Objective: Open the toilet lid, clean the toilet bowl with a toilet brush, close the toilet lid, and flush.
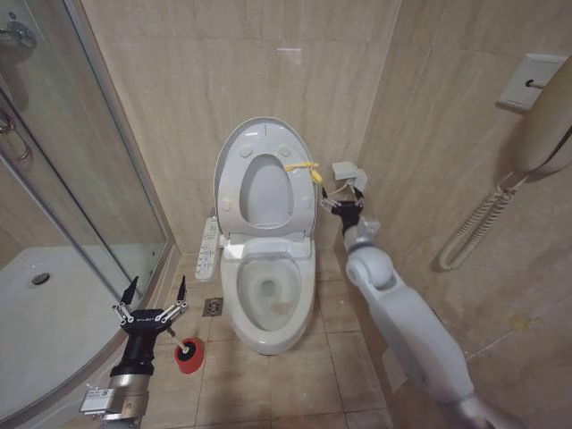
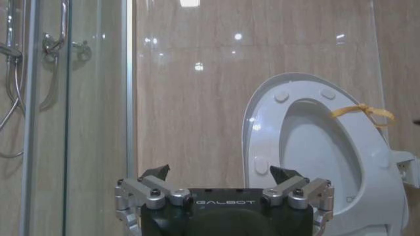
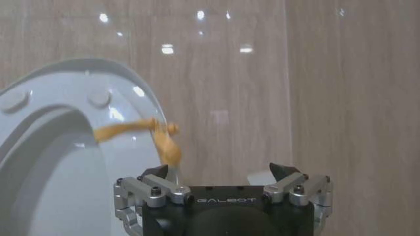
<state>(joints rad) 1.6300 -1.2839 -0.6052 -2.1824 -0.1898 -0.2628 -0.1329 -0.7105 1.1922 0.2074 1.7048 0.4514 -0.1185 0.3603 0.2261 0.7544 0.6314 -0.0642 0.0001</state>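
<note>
Toilet lid (image 1: 234,159) up against wall, toilet bowl (image 1: 268,295) ready for cleaning. Left tool (image 1: 154,298) spread wide above toilet brush (image 1: 188,350), ready to grab. Right tool (image 1: 344,207) released beside yellow tie (image 1: 304,169).

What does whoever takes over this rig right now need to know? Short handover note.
Left hand: open, holding nothing, low by the shower door, just above the toilet brush, which stands in its red holder on the floor left of the toilet bowl.
Right hand: open, holding nothing, raised beside the right edge of the toilet lid, near the yellow tie.
Done: lid and seat ring are both up, leaning toward the wall; bowl exposed.
Left: grasp the brush, scrub the bowl, return the brush, lower the lid, flush.
</note>
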